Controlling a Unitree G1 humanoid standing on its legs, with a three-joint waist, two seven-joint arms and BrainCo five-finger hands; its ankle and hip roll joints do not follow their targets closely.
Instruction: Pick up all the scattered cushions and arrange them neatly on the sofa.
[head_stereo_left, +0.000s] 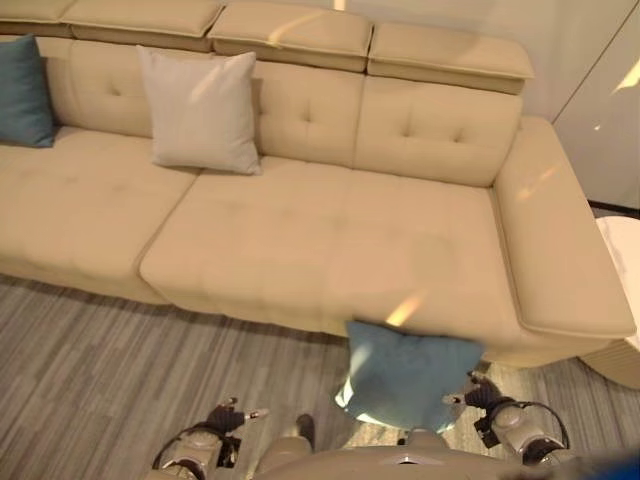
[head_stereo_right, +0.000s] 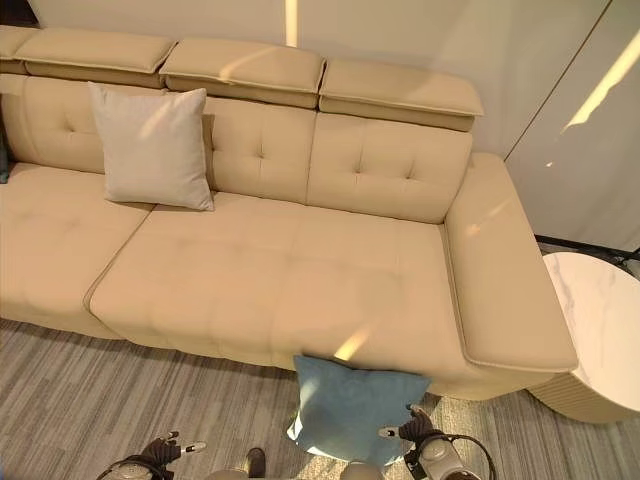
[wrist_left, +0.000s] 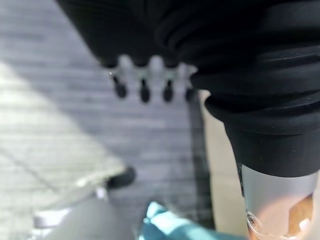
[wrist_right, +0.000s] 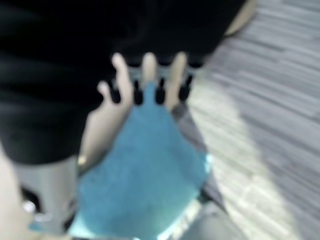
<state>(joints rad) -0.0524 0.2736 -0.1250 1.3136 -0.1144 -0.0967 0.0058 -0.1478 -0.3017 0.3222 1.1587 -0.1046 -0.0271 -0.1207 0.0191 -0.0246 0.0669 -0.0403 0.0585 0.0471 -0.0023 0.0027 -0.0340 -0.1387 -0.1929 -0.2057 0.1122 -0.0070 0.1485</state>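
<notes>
Teal square fabric cushion (head_stereo_left: 410, 375) leans on the floor against the beige upholstered sofa (head_stereo_left: 330, 240). Right hand (head_stereo_left: 478, 392) just beside it, fingers straight; left hand (head_stereo_left: 228, 415) relaxed, empty. Next: grip and lift it onto the seat.

the sofa (head_stereo_left: 330, 230) is being streaked by warm slanting sunlight, the wall (head_stereo_right: 420, 40) too; both wrist views are being blurred, the floor (wrist_right: 270, 150) half sunlit.

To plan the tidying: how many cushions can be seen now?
3: teal cushion at the sofa's left end, beige cushion against its backrest, teal cushion off the front edge by the right hand.
</notes>
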